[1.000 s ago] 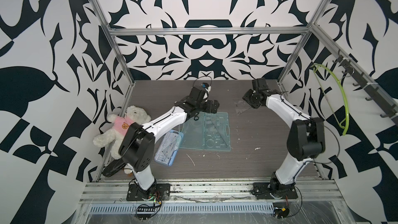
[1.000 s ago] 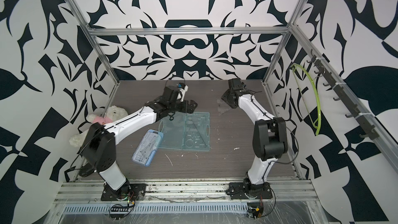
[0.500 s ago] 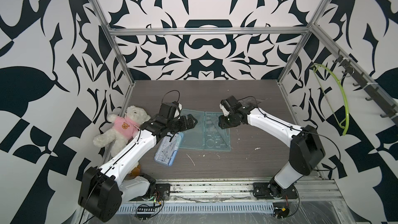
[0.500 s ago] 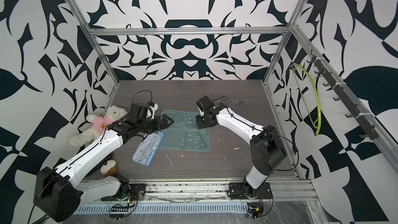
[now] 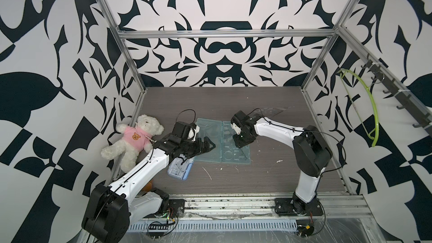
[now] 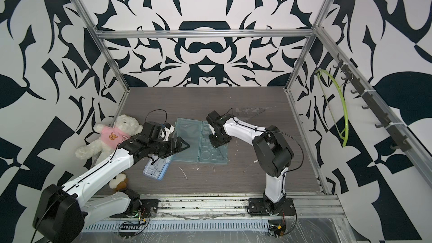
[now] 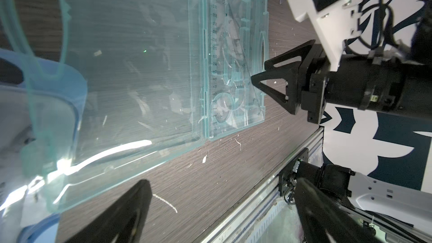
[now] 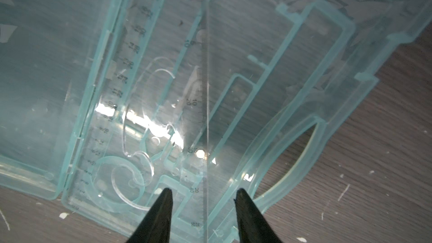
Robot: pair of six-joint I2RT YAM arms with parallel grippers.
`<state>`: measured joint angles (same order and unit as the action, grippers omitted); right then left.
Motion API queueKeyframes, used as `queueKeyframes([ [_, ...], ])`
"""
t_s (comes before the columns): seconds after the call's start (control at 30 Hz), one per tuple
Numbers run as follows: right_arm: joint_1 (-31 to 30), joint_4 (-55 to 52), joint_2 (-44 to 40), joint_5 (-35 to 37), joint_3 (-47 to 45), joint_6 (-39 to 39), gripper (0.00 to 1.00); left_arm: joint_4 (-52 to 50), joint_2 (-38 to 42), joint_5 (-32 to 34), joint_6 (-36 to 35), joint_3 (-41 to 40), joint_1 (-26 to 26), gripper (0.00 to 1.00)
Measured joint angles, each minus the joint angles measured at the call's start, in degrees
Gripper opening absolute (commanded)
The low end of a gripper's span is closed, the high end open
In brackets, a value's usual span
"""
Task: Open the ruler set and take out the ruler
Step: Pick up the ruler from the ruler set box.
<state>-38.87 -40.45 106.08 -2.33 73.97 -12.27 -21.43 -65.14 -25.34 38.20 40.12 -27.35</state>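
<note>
Right jaws were part-spread, empty, straddling the clear ruler (image 8: 195, 104) in its tray | left jaws were wide, empty, beside the lid | ruler set (image 5: 236, 153) lay open mid-bench (image 5: 268, 183) | step: grasping ruler | next likely needed: lower, pinch thin edge, lift

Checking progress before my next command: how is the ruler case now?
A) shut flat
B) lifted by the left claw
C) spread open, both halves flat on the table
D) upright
C: in a top view the ruler case lies spread open, both halves on the table.
</note>
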Motion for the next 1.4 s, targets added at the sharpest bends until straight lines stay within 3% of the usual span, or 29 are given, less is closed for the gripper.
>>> queueKeyframes([
  [0.43, -0.9, 1.6, 4.0, 0.0, 0.8, 0.5, 0.43, 4.0, -1.0, -0.5, 0.9, -0.6, 0.0, 0.99],
  [0.83, -1.0, 2.1, 4.3, 0.3, 1.0, 0.4, 0.32, 4.7, -2.2, 0.2, 1.0, -0.7, 0.0, 0.99],
  [1.4, -1.6, 3.5, 5.1, 2.4, 1.7, -0.7, 0.36, 7.0, -2.8, 1.4, 3.1, -0.7, 0.0, 0.99],
])
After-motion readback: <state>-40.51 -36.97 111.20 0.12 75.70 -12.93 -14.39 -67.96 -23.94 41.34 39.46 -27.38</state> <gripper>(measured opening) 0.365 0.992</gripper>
